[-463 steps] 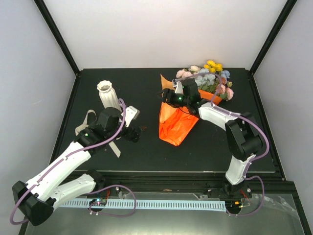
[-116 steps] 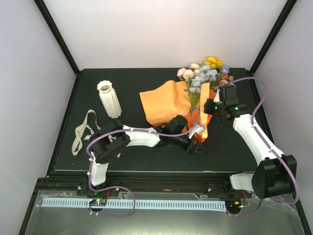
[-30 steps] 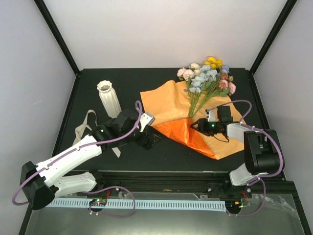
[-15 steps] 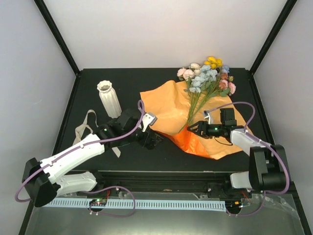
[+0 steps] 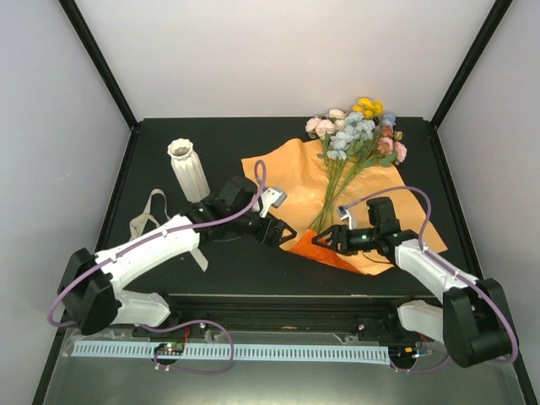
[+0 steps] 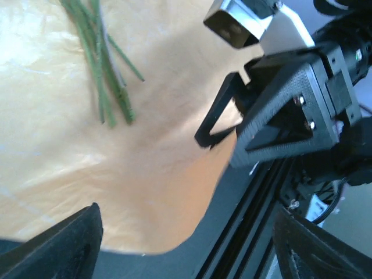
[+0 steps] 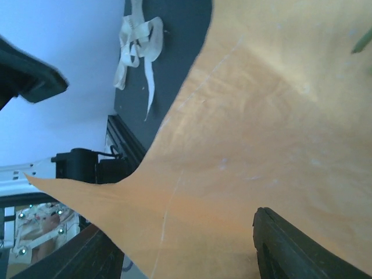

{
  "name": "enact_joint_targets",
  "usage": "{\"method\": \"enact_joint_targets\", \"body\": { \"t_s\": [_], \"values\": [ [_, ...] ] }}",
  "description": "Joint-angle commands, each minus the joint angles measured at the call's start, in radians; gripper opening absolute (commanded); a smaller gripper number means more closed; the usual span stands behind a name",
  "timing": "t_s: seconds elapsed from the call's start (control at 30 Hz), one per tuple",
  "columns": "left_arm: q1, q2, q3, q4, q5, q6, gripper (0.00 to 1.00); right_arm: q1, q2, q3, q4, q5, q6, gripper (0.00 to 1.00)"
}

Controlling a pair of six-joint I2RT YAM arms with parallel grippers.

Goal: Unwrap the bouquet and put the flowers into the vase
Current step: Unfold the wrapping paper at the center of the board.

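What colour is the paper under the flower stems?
Orange; the large paper sheet shows best in the top view.

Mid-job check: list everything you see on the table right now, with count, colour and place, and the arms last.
flowers: one loose bunch, pink, cream, pale-blue and yellow blooms on green stems, lying on the paper at the far right.
paper sheet: one, orange, spread open flat in the centre-right, near edge folded over.
vase: one, off-white, ribbed, upright at the far left, empty.
ribbon: one, cream, lying loose at the left edge.
table: one, black.
left gripper: open, at the paper's near-left edge.
right gripper: open, at the folded near edge of the paper, facing the left one.
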Motion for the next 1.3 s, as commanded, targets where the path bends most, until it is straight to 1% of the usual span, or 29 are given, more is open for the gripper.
{"method": "enact_joint_targets", "body": {
  "t_s": [0.0, 0.07, 0.23, 0.33, 0.5, 0.63, 0.73, 0.87, 0.9, 1.0, 1.1, 1.2, 1.27],
  "values": [
    [0.009, 0.058, 0.062, 0.076, 0.106, -0.035, 0.78, 0.050, -0.098, -0.010, 0.010, 0.019, 0.109, 0.62],
    [0.011, 0.079, 0.057, 0.105, 0.115, -0.054, 0.71, 0.066, -0.149, -0.019, 0.016, 0.030, 0.144, 0.64],
    [0.010, 0.142, 0.028, 0.154, 0.122, -0.072, 0.47, 0.076, -0.283, -0.030, 0.028, 0.053, 0.234, 0.65],
    [0.011, 0.179, -0.004, 0.167, 0.118, -0.061, 0.38, 0.076, -0.312, 0.008, 0.001, 0.088, 0.256, 0.65],
    [0.010, 0.227, -0.072, 0.193, 0.148, -0.059, 0.34, 0.076, -0.314, 0.075, -0.029, 0.187, 0.257, 0.65],
    [0.008, 0.204, -0.128, 0.205, 0.166, -0.074, 0.35, 0.075, -0.283, 0.078, -0.026, 0.266, 0.261, 0.61],
    [0.008, 0.155, -0.168, 0.200, 0.165, -0.086, 0.37, 0.077, -0.250, 0.051, -0.009, 0.299, 0.262, 0.55],
    [0.006, 0.123, -0.201, 0.194, 0.163, -0.092, 0.39, 0.077, -0.193, 0.022, -0.035, 0.408, 0.302, 0.40],
    [0.006, 0.123, -0.205, 0.189, 0.165, -0.089, 0.41, 0.076, -0.172, 0.025, -0.053, 0.436, 0.305, 0.38],
    [0.006, 0.123, -0.230, 0.189, 0.157, -0.090, 0.42, 0.076, -0.112, 0.060, -0.086, 0.490, 0.278, 0.37],
    [0.006, 0.128, -0.262, 0.234, 0.164, -0.109, 0.42, 0.075, -0.074, 0.097, -0.108, 0.586, 0.237, 0.37],
    [0.006, 0.159, -0.285, 0.294, 0.182, -0.121, 0.41, 0.075, -0.031, 0.146, -0.125, 0.718, 0.197, 0.36],
    [0.006, 0.170, -0.324, 0.408, 0.245, -0.138, 0.40, 0.074, 0.006, 0.188, -0.125, 0.779, 0.187, 0.36]
  ]
}}
